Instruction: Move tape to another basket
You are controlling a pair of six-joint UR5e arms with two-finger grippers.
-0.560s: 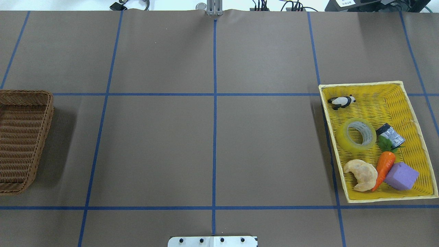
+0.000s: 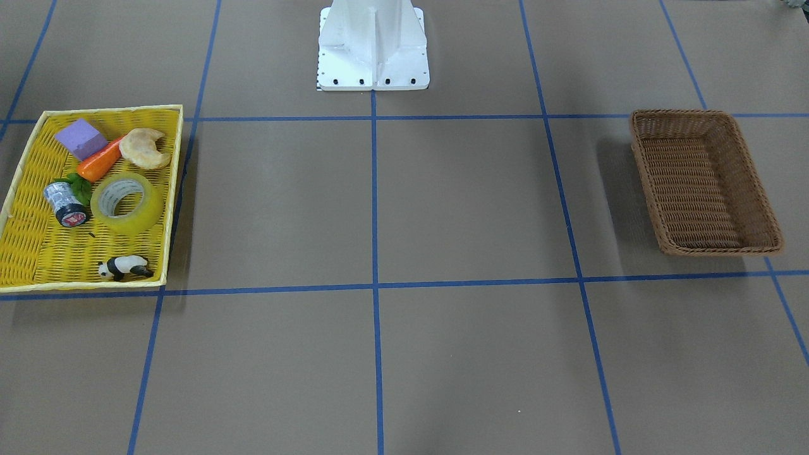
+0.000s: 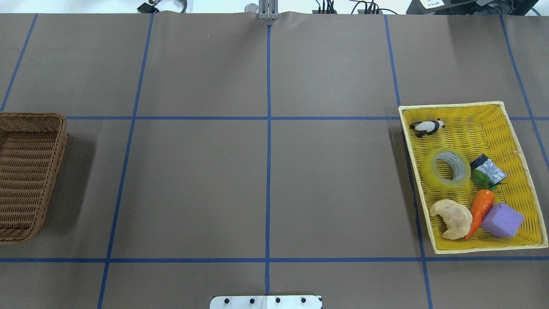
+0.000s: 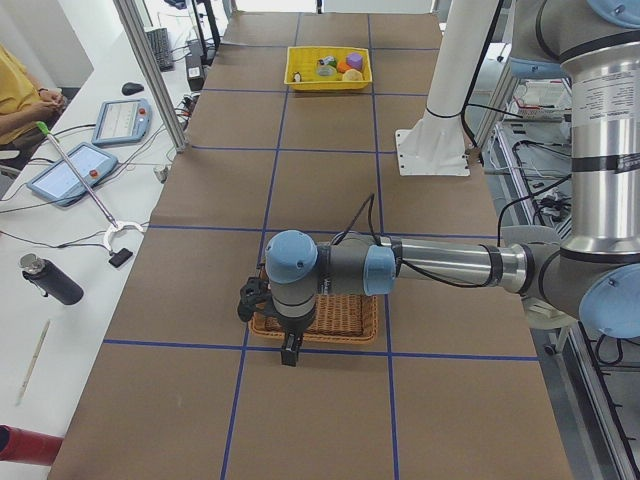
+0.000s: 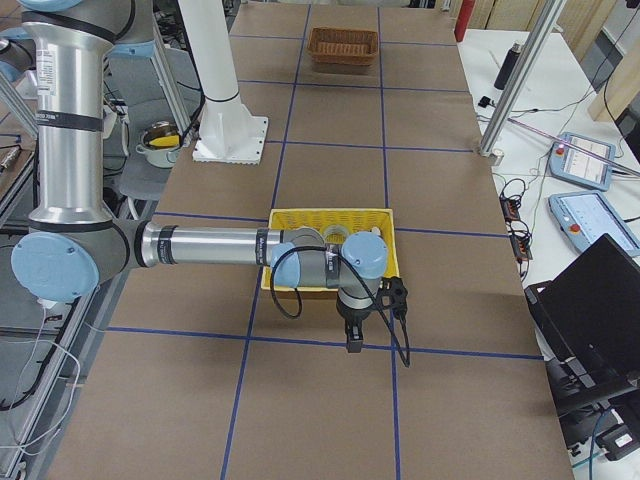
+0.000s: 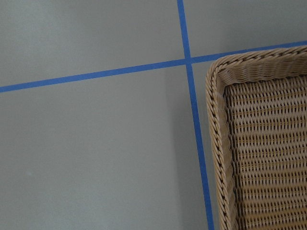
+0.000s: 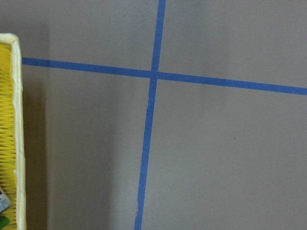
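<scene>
The tape (image 3: 444,185) was laid flat in the yellow tray (image 3: 450,104) on the robot's right of the tabletop (image 3: 193,184). It was flanked by a panda figurine (image 3: 426,127) on the far side and a croissant (image 3: 452,219) on the near side. A silvery cylinder (image 3: 488,169) and the leaves of a carrot (image 3: 481,210) were set just beside it, with a purple block (image 3: 502,220) further off. Print was seen on the cylinder, but too small to be read. The brown basket (image 3: 25,180) was placed well apart, at the left edge. The left claw (image 4: 291,352) was hung by the basket's rim and the right claw (image 5: 352,340) beside the tray. How far either was opened could not be told.
</scene>
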